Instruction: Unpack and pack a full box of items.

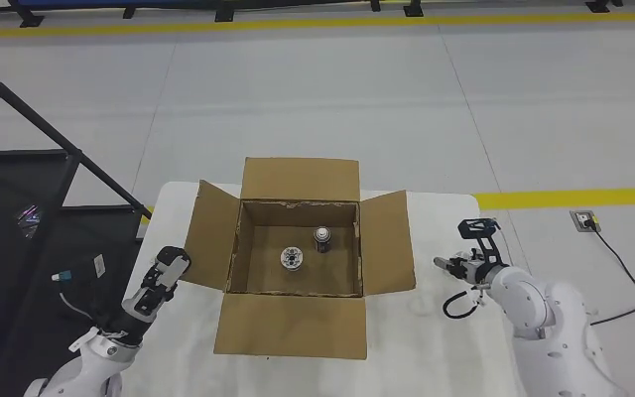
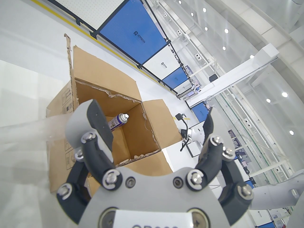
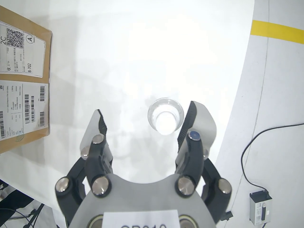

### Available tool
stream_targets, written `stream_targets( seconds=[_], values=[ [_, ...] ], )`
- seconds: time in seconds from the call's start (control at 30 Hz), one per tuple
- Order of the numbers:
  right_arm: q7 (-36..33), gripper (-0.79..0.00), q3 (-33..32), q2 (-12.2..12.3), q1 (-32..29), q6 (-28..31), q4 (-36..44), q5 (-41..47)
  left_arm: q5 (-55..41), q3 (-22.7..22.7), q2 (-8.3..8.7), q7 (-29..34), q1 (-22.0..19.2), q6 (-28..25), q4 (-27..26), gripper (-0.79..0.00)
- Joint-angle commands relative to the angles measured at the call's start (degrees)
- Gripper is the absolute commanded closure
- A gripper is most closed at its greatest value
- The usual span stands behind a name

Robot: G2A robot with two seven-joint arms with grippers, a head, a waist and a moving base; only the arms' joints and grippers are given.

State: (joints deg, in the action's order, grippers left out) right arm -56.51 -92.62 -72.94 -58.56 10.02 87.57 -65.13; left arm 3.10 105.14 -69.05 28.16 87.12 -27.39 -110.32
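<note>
Top view: the open box (image 1: 298,213) sits mid-surface (image 1: 417,337), a spray can (image 1: 322,238) and a round item (image 1: 291,258) upright inside. The left gripper (image 1: 174,260) is near the left flap, fingers spread and empty. The right gripper (image 3: 146,112), fingers apart, straddles a clear glass (image 3: 165,119) right of the box.

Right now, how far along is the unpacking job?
Done: the brown cardboard box has all four flaps open, and a clear glass tumbler stands on the white table, apparently unpacked. In hand: nothing; the right claw is open above the tumbler, the left claw open beside the box. Left: a slim spray can and a small round item sit inside.
</note>
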Motion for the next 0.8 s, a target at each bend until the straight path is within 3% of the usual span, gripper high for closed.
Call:
stream_targets(
  seconds=[0.0,0.13,0.23,0.33,0.43,0.57,0.77],
  values=[
    [0.02,-0.785,0.01,0.11,-0.05,-0.21,0.95,0.04,0.0,0.0,0.0,0.0,0.0,0.0,0.0,-0.785],
    [1.32,-0.785,-0.1,0.4,-0.57,-1.5,6.1,-1.6,0.0,0.0,0.0,0.0,0.0,0.0,0.0,-0.785],
    [4.94,-0.785,1.15,0.37,-2.01,-1.91,14.72,-2.1,0.0,0.0,0.0,0.0,0.0,0.0,0.0,-0.785],
    [7.93,-0.785,5.69,0.06,-2.73,-0.55,24.13,-0.9,0.19,-0.19,0.0,-0.48,0.28,0.28,-0.22,-0.785],
    [8.13,-0.785,13.38,-0.42,-0.28,2.43,28.23,0.85,0.91,-0.25,-0.01,-1.99,1.12,0.21,-0.32,-0.785],
    [5.11,-0.785,26.57,-1.88,8.97,5.58,22.01,4.42,0.25,-0.31,-0.04,-3.5,2.42,-0.05,-0.37,-0.785],
    [0.66,-0.785,42.7,-5.97,24.7,2.47,-0.71,8.44,-0.04,0.12,-0.02,-4.1,3.37,-0.27,-0.77,-0.785]
  ],
)
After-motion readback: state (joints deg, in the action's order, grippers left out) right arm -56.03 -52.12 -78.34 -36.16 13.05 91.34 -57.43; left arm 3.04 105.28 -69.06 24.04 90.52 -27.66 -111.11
